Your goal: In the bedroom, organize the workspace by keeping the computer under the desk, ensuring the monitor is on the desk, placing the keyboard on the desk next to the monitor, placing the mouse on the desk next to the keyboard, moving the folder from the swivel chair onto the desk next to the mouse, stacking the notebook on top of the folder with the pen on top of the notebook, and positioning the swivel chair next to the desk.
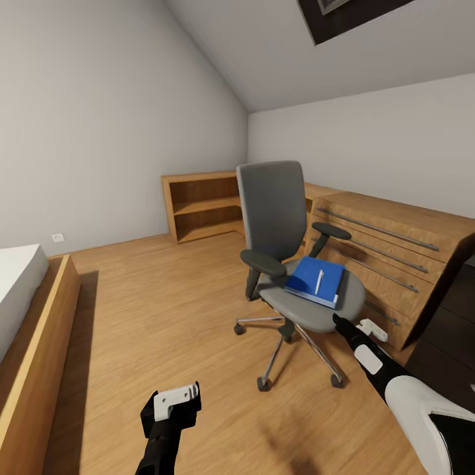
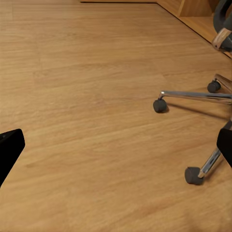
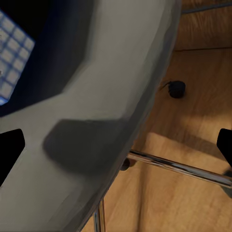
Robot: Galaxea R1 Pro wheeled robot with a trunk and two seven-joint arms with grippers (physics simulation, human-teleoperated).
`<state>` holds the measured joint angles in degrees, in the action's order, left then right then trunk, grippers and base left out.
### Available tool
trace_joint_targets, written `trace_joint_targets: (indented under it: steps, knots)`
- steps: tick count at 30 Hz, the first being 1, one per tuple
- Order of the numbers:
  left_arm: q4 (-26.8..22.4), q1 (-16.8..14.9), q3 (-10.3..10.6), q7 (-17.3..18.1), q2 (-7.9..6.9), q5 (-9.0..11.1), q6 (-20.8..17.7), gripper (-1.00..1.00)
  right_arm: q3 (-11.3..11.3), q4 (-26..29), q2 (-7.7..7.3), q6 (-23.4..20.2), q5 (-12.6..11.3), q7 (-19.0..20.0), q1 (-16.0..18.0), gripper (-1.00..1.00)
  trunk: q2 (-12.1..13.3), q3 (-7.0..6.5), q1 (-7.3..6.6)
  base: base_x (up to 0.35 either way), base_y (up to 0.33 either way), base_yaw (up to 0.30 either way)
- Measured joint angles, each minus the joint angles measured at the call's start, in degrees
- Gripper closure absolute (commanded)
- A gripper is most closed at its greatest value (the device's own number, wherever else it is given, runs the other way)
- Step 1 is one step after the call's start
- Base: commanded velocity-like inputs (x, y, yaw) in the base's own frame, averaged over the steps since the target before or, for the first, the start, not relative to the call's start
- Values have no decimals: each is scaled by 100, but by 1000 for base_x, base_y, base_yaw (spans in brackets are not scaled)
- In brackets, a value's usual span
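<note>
- swivel chair (image 1: 290, 251): grey padded seat and tall back, black armrests, chrome star base on casters. Stands on the wood floor (image 1: 165, 310), just in front of the light wood drawer cabinet (image 1: 396, 257).
- folder (image 1: 315, 280): bright blue, flat, lies on the chair seat toward the cabinet side, one corner near the seat's front edge.
- pen (image 1: 319, 282): thin white stick lying on top of the folder. Whether a notebook sits under it, can't tell.
- right gripper (image 1: 375, 330): at the chair seat's front edge on the cabinet side, just beside it. In its wrist view the two black fingertips (image 3: 9, 150) sit far apart, so jaws wide, nothing held; seat rim and chrome leg fill the space between.
- left gripper (image 1: 178, 399): low over bare floor, well apart from the chair. Fingertips (image 2: 8, 147) spread wide, empty.
- Open floor on the chair's bed side (image 1: 26, 330); low wooden shelf (image 1: 201, 204) behind the chair by the wall; the cabinet hems in the other side.
</note>
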<state>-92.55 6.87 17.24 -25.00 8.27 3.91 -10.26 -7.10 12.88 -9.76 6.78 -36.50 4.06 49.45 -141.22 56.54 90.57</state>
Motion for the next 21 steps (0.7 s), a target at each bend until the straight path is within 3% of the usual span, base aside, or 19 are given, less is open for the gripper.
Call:
trace_joint_targets:
  steps: [21]
  knots:
    - [-1, 1, -1, 1, 0, 0, -3, -100, -60, 62, -2, 6, 23, 0, 3, -100, -1, -1, -2, 194, 154, 0]
